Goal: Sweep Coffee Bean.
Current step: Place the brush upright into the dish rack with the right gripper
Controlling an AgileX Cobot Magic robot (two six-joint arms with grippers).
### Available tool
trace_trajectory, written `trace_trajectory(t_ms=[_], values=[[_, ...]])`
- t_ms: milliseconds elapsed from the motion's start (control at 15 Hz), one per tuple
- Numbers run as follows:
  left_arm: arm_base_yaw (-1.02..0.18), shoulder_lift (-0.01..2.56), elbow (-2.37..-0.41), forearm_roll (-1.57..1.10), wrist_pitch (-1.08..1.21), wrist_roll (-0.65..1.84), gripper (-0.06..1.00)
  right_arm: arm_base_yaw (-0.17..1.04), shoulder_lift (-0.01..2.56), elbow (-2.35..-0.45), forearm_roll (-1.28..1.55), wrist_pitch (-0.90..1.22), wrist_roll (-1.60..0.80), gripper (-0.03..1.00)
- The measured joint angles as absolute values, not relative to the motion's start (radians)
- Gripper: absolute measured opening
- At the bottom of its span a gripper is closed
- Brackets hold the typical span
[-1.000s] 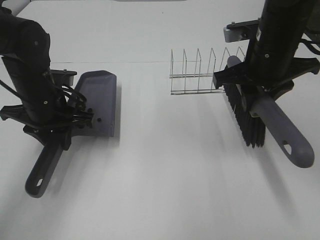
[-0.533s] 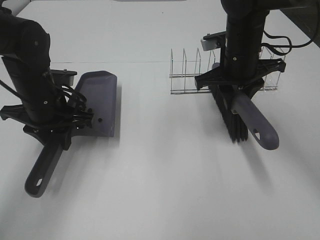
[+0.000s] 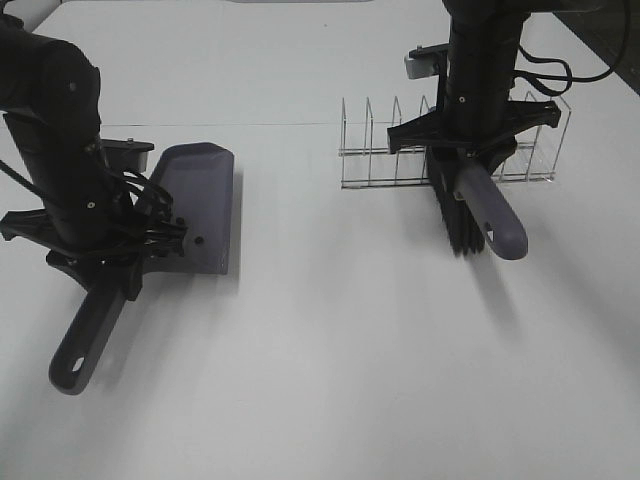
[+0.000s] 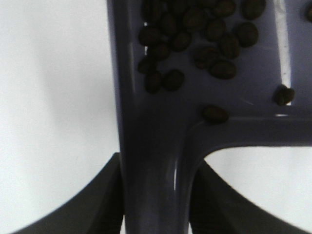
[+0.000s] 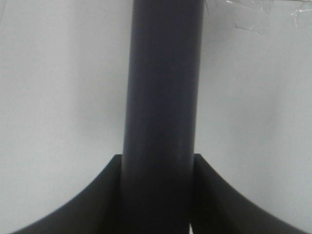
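Observation:
My left gripper [image 3: 128, 262] is shut on the handle [image 4: 156, 161] of a purple-grey dustpan [image 3: 200, 200] at the left of the table. The pan's blade points away from the front edge. In the left wrist view, coffee beans [image 4: 195, 34] lie clustered in the pan near the handle's root. Most do not show in the high view. My right gripper [image 3: 465, 165] is shut on the grey handle [image 5: 163, 97] of a brush [image 3: 490, 215]. Its black bristles [image 3: 455, 225] hang just in front of the wire rack.
A wire rack [image 3: 385, 150] with upright dividers stands at the back right, partly behind the right arm. A clear box-like piece [image 3: 545, 140] joins its right end. The white table [image 3: 330, 350] stretches between the dustpan and the brush.
The right arm has carried the brush leftward and toward the rack, and the handle has swung to point more toward the front. The left arm and dustpan have not moved.

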State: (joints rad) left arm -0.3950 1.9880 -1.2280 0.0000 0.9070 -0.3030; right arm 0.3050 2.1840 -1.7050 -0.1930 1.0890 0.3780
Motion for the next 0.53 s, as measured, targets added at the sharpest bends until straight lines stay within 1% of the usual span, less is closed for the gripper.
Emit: trace_trajectory(t_ms=[200,533], values=[[-0.395,1.988,-1.228,0.000,0.907,-0.303,0.33,0.256,2.190,-1.705,-0.146,1.001,0.344,0.29],[-0.395,1.988,-1.228,0.000,0.907,-0.303,0.33,0.240,2.190,-1.705,-0.135,0.917,0.318,0.29]])
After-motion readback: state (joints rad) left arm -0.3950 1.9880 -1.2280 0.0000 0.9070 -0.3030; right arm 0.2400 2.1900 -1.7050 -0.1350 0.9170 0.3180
